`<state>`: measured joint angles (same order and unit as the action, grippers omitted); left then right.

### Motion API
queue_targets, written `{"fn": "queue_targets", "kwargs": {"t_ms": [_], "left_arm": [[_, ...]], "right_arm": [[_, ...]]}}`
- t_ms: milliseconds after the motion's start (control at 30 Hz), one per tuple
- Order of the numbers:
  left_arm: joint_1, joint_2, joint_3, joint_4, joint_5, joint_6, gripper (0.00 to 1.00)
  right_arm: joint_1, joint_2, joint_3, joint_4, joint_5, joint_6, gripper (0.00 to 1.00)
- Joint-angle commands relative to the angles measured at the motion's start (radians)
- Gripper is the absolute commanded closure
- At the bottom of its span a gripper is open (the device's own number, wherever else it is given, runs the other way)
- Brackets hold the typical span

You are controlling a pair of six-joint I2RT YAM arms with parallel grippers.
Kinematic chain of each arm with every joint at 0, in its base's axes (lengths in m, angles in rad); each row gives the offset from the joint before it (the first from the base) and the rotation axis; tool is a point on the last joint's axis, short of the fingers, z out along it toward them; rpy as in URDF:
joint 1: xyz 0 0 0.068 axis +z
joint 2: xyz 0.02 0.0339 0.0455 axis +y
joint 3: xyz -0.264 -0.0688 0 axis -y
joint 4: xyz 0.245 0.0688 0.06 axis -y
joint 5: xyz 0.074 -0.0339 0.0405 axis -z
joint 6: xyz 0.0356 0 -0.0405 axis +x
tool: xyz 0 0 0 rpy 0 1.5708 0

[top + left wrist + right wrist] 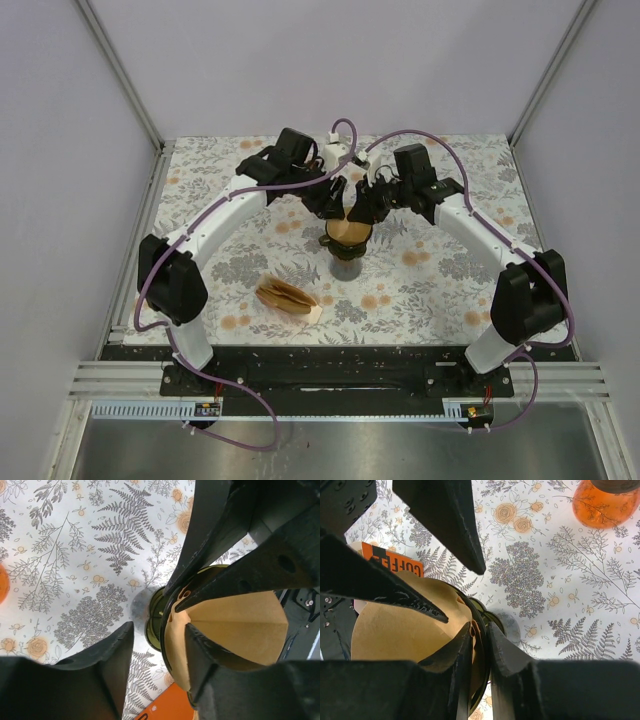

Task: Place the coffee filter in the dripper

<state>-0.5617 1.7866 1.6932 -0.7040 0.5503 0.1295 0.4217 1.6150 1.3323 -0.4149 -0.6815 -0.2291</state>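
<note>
The dark olive dripper (345, 252) stands mid-table on its grey base (509, 626), with the brown coffee filter (348, 232) sitting open inside it. My left gripper (333, 198) is open and straddles the dripper's rim (152, 625), with one finger inside the filter (240, 625) and one outside. My right gripper (366, 203) is right next to it. In the right wrist view its jaws (480, 628) are shut on the filter's edge (395, 630) and the dripper's rim (485, 645).
A stack of brown filters (287, 295) lies on the floral cloth near the front left of the dripper. An orange coffee box (390, 562) lies beside the dripper. A glass flask of orange liquid (600, 502) stands farther off.
</note>
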Motion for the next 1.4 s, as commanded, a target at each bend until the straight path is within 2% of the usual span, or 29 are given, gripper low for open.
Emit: {"fn": "queue_targets", "kwargs": {"t_ms": [0,67,100,200,233,367,633,833,1133,1367], "left_arm": [[0.005,-0.067,0.01,-0.005,-0.01,0.032,0.46],[0.005,-0.082,0.011,-0.017,-0.038,0.035,0.39],[0.006,-0.088,0.013,-0.023,-0.053,0.036,0.36],[0.02,-0.104,0.013,-0.032,-0.07,0.035,0.31],[0.025,-0.105,0.016,-0.035,-0.069,0.033,0.31],[0.031,-0.108,0.025,-0.057,-0.061,0.042,0.29],[0.031,-0.108,0.036,-0.063,-0.056,0.039,0.27],[0.031,-0.112,0.048,-0.068,-0.056,0.041,0.27],[0.034,-0.121,0.074,-0.089,-0.056,0.048,0.23],[0.1,-0.142,0.118,-0.101,-0.066,0.022,0.22]], "right_arm": [[0.006,-0.024,-0.018,0.005,0.036,-0.038,0.92],[0.006,-0.026,-0.019,0.005,0.043,-0.035,0.92],[0.006,-0.027,-0.019,0.005,0.048,-0.032,0.88],[0.006,-0.03,-0.021,0.007,0.059,-0.021,0.71],[0.006,-0.032,-0.019,0.007,0.06,-0.019,0.64],[0.006,-0.035,-0.005,0.007,0.065,-0.003,0.5],[0.006,-0.07,0.042,-0.018,0.054,0.014,0.32],[0.006,-0.104,0.053,-0.028,0.051,0.014,0.25],[0.008,-0.132,0.079,-0.047,0.062,0.014,0.23],[0.006,-0.22,0.117,-0.062,0.149,0.076,0.2]]}}
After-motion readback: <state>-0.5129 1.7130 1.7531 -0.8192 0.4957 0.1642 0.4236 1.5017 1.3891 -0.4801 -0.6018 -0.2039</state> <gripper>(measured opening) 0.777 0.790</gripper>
